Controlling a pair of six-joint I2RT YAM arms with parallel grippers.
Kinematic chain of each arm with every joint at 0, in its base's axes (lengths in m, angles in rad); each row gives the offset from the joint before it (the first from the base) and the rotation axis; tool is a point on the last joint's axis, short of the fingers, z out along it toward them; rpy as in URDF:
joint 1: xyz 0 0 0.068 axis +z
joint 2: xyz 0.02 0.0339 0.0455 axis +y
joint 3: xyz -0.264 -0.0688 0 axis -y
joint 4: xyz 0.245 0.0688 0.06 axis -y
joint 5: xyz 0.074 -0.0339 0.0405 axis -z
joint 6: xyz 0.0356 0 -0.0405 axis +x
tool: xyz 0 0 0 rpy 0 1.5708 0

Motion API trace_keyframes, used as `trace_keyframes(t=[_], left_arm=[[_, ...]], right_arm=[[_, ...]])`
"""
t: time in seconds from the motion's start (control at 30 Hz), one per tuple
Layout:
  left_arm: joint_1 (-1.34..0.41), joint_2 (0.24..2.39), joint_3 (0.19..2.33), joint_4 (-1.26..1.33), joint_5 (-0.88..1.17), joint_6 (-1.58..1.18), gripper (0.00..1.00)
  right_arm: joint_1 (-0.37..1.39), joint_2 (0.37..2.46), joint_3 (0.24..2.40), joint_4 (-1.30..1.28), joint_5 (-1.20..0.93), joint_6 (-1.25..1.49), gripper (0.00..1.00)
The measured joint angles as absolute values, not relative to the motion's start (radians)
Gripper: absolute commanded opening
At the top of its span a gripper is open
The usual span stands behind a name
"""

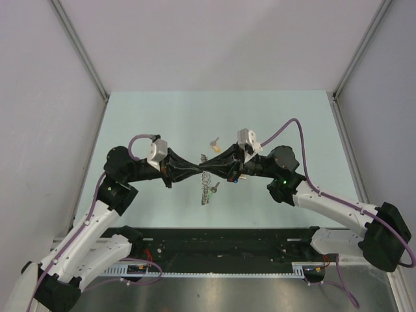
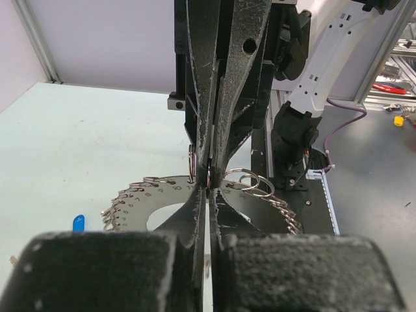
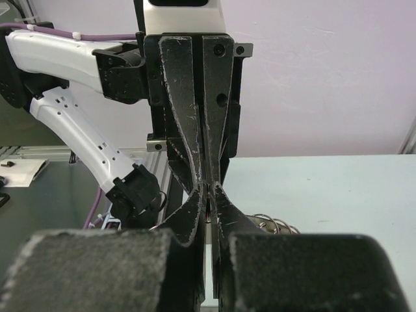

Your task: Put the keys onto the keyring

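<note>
Two arms reach in from the near edge and meet tip to tip over the pale green table (image 1: 162, 117). Both tools are clamped fully closed, the left gripper (image 2: 207, 195) nose to nose with the right gripper (image 2: 210, 166). Each has two black, scuffed, tapering fingers (image 2: 192, 221).

One keyring (image 2: 146, 195) is held in the air at the meeting tips. It is thin silver metal with a scalloped edge of many small wire loops around an open middle. One blue tag (image 2: 78, 223), a small plastic oval, rests on the table below.

From above, two keys show: a green-tagged key (image 1: 215, 188) just beside the ring, and farther back a yellow-tagged key (image 1: 214, 143), lying apart.
</note>
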State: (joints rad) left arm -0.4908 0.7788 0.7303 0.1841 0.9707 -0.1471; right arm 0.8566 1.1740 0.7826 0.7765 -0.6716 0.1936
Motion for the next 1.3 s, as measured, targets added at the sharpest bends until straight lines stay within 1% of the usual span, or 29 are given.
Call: trace_keyframes(t=[0.13, 0.17, 0.2, 0.23, 0.3, 0.33, 0.4, 0.5, 0.53, 0.6, 0.77, 1.0, 1.17, 1.27, 1.3], left_arm=[[-0.491, 0.777, 0.730, 0.172, 0.963, -0.139, 0.00], [-0.491, 0.776, 0.730, 0.169, 0.960, -0.137, 0.00], [-0.491, 0.773, 0.730, 0.162, 0.953, -0.131, 0.00], [-0.492, 0.769, 0.730, 0.153, 0.944, -0.121, 0.00], [-0.500, 0.763, 0.730, 0.121, 0.912, -0.089, 0.00], [-0.503, 0.761, 0.730, 0.105, 0.899, -0.075, 0.00], [-0.508, 0.757, 0.730, 0.062, 0.865, -0.043, 0.00], [-0.508, 0.745, 0.729, 0.001, 0.811, -0.001, 0.00], [-0.508, 0.743, 0.729, -0.017, 0.797, 0.009, 0.01], [-0.508, 0.735, 0.729, -0.060, 0.760, 0.031, 0.01], [-0.508, 0.708, 0.708, -0.128, 0.696, 0.059, 0.01], [-0.508, 0.676, 0.673, -0.160, 0.666, 0.060, 0.00], [-0.502, 0.682, 0.671, -0.200, 0.624, 0.059, 0.00], [-0.491, 0.688, 0.671, -0.235, 0.577, 0.057, 0.00], [-0.486, 0.688, 0.671, -0.248, 0.558, 0.055, 0.00]], right_arm=[[0.857, 1.178, 0.783, 0.776, -0.671, 0.184, 0.01], [0.857, 1.179, 0.783, 0.776, -0.671, 0.183, 0.14], [0.857, 1.180, 0.783, 0.775, -0.669, 0.182, 0.23], [0.857, 1.180, 0.783, 0.770, -0.667, 0.182, 0.38], [0.860, 1.180, 0.783, 0.758, -0.652, 0.180, 0.52], [0.861, 1.179, 0.783, 0.747, -0.644, 0.178, 0.60], [0.859, 1.169, 0.783, 0.707, -0.629, 0.173, 0.70], [0.840, 1.133, 0.784, 0.634, -0.585, 0.167, 0.76], [0.833, 1.119, 0.784, 0.612, -0.569, 0.168, 0.83], [0.819, 1.083, 0.784, 0.558, -0.529, 0.166, 0.83], [0.805, 1.011, 0.786, 0.416, -0.407, 0.149, 0.90], [0.805, 1.003, 0.786, 0.229, -0.300, 0.111, 0.96], [0.805, 1.043, 0.786, 0.146, -0.251, 0.084, 0.95], [0.805, 1.093, 0.786, 0.109, -0.227, 0.070, 0.91], [0.805, 1.113, 0.786, 0.095, -0.219, 0.066, 0.88]])
